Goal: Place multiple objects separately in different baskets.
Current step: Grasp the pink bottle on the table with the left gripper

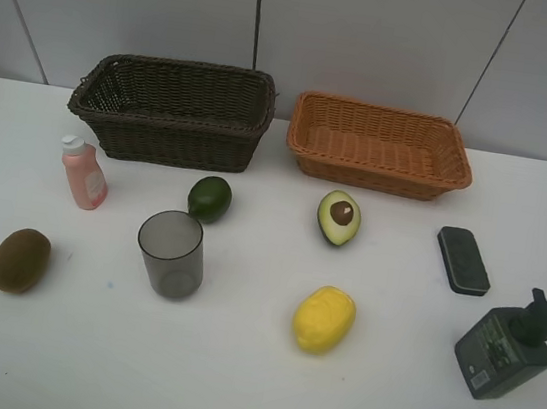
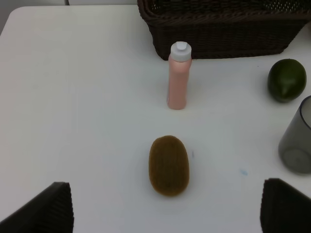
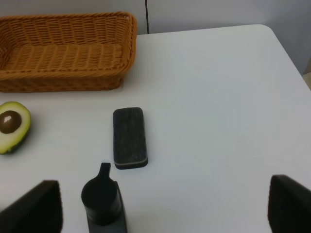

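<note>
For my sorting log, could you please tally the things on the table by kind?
Fruit: 4 (kiwi, green round fruit, halved avocado, lemon)
Bottles: 2 (pink bottle, pump bottle)
Cup: 1
Black case: 1
Baskets: 2 (dark brown basket, orange basket)
Total: 10

A white table [image 1: 230, 380] lies beneath our left gripper [image 2: 167, 211] and right gripper [image 3: 163, 208]; we see a grey panelled wall [image 1: 376, 37] beyond.
</note>
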`<state>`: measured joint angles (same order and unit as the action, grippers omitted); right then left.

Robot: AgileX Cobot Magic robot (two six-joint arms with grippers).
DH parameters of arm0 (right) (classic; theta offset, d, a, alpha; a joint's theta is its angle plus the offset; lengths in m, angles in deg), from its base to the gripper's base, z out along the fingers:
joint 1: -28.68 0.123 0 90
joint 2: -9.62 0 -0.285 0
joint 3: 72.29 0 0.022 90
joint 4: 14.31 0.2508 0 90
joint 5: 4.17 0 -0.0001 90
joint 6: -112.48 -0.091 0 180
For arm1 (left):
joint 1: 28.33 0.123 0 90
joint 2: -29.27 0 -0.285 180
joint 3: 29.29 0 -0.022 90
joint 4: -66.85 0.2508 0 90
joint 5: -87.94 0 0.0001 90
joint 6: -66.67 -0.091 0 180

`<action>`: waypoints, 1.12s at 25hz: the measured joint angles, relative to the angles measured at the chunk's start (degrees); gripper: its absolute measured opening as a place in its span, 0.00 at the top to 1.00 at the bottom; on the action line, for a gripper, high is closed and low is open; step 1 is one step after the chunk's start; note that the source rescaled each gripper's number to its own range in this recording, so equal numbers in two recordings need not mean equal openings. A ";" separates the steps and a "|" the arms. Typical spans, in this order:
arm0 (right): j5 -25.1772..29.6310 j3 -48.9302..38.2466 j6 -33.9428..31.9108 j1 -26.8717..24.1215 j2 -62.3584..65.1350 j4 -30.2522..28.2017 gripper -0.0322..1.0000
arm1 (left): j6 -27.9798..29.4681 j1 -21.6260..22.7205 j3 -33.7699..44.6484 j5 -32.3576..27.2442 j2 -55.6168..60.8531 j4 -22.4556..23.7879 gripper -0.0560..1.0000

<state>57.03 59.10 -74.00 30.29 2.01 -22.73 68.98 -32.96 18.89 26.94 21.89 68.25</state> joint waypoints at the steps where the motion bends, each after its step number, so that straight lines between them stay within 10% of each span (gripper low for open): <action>1: 0.00 0.00 0.00 0.00 0.00 0.00 0.00 | 0.00 0.00 0.00 0.00 0.00 0.00 0.00; 28: -0.05 0.00 0.00 0.00 0.00 -0.05 0.00 | 0.00 0.00 0.00 0.00 0.00 0.00 0.00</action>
<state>56.97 59.10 -74.00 30.29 2.01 -22.78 68.98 -32.96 18.89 26.94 21.89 68.25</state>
